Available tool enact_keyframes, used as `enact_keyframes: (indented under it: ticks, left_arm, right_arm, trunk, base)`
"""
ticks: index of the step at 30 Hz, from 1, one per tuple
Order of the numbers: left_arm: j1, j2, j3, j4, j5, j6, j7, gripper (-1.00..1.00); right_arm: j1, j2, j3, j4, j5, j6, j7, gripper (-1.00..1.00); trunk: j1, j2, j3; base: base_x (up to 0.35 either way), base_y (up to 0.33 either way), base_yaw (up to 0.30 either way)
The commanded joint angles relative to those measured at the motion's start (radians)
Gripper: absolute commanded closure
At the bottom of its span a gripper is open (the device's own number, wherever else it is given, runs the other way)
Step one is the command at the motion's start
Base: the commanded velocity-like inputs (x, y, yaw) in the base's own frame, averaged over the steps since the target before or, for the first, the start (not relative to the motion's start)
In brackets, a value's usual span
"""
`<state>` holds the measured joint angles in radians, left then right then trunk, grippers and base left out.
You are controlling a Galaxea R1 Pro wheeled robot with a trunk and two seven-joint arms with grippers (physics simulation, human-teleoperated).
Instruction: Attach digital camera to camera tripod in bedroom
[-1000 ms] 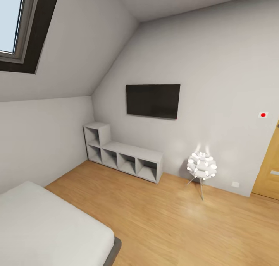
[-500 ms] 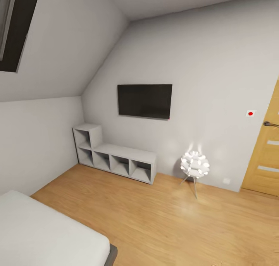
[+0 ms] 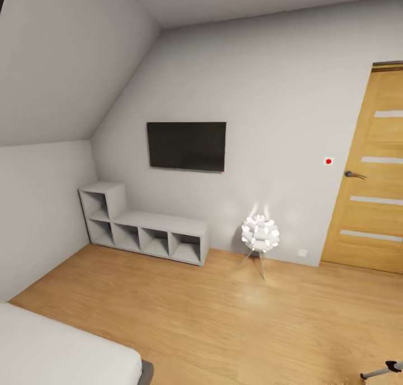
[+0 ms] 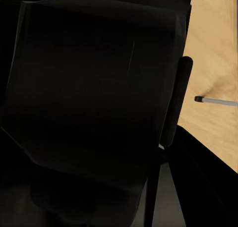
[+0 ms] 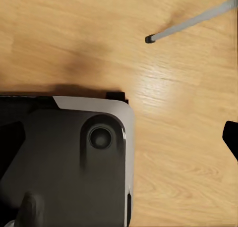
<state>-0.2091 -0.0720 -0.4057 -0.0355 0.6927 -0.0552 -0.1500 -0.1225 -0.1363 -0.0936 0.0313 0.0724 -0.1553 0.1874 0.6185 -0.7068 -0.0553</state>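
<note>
One silver leg of the camera tripod [image 3: 385, 369], ending in a black foot, pokes in at the head view's lower right corner over the wood floor. The same kind of silver leg with a black foot lies across the floor in the left wrist view [image 4: 216, 101] and in the right wrist view [image 5: 191, 21]. The digital camera is in view. Its dark body covers most of the left wrist view. A dark tip [image 5: 231, 138] sits at the edge of the right wrist view; I cannot tell how either gripper's jaws stand.
This is the bedroom. A white cube shelf [image 3: 143, 228] stands under a wall-mounted black screen [image 3: 187, 146]. A glowing white ball lamp [image 3: 260, 233] on thin legs stands by the wall. A wooden door [image 3: 370, 177] is at the right, the bed corner [image 3: 61, 354] at the lower left.
The whole head view has swung to the right: the window has slid out at the left, the door has come further into view, and the tripod leg has appeared at the lower right.
</note>
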Motion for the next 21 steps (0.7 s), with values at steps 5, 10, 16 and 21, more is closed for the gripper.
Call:
enact_keyframes:
  ticks: [5,10,16,21]
  left_arm:
    - [-0.001,0.001,-0.009,0.002,0.010,-0.005,-0.005,1.00]
    - [-0.001,0.001,-0.009,0.002,0.010,-0.005,-0.005,1.00]
    - [-0.001,0.001,-0.009,0.002,0.010,-0.005,-0.005,1.00]
    - [-0.001,0.001,-0.009,0.002,0.010,-0.005,-0.005,1.00]
  right_arm:
    - [-0.002,-0.001,-0.009,0.003,0.007,-0.006,0.003,-1.00]
    - [-0.002,-0.002,-0.008,0.003,0.007,-0.005,0.003,-1.00]
    - [-0.002,-0.002,-0.008,0.003,0.010,-0.004,0.004,-1.00]
    - [-0.002,-0.002,-0.008,0.003,0.012,-0.003,0.004,-1.00]
  trunk:
    - [0.000,-0.001,-0.002]
    - [0.000,-0.001,-0.002]
    - [0.000,-0.001,-0.002]
    - [0.000,-0.001,-0.002]
  base:
    - [0.000,0.000,-0.249]
    - [0.000,0.000,-0.206]
    - [0.000,0.000,-0.043]
    - [0.000,0.000,-0.006]
